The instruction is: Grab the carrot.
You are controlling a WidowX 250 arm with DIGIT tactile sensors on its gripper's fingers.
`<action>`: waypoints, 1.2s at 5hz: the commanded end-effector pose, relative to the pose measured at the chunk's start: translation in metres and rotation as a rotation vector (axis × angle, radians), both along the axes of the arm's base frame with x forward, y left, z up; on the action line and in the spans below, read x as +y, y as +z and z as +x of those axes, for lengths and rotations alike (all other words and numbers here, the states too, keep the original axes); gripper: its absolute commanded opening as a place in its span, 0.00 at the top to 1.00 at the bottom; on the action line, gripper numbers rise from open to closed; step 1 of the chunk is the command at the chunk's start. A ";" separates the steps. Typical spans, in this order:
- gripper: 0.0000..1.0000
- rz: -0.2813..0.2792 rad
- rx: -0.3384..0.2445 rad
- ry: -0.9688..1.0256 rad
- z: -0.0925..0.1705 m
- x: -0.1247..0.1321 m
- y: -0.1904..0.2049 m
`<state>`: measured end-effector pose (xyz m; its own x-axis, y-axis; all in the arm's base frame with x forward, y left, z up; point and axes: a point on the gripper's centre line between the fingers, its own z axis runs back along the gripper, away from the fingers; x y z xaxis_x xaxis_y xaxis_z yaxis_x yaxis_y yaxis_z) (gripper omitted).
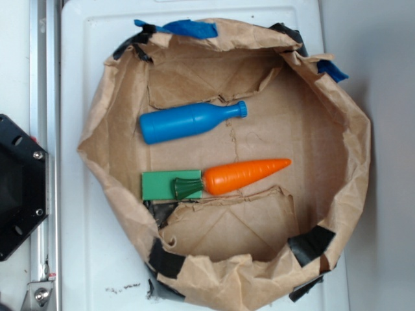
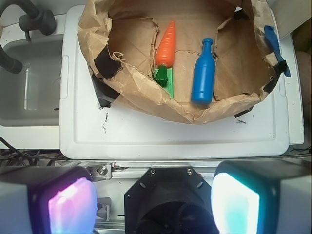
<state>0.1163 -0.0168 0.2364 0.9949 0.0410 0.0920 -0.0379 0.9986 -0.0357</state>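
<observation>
The orange carrot [image 1: 246, 175] lies on its side in a brown paper-lined basin [image 1: 107, 139], tip pointing right, its dark green stem end resting on a flat green block [image 1: 159, 185]. The wrist view shows the carrot [image 2: 166, 45] far ahead, tip pointing away. My gripper [image 2: 153, 207] hangs well back from the basin, above the robot's black base, open, with a wide empty gap between its glowing pads [image 2: 70, 207]. The gripper does not show in the exterior view.
A blue plastic bottle [image 1: 188, 121] lies parallel to the carrot, farther back in the basin. Crumpled paper walls with black and blue tape ring the basin. The black robot base [image 1: 19, 188] sits at the left. A grey sink [image 2: 29, 83] lies left in the wrist view.
</observation>
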 end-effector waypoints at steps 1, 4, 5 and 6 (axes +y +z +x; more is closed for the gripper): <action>0.00 0.000 0.000 0.000 0.000 0.000 0.000; 0.00 0.018 -0.121 0.020 0.142 -0.011 -0.026; 0.00 0.020 -0.138 0.062 0.154 0.012 -0.057; 0.00 0.018 -0.103 0.051 0.135 0.035 -0.093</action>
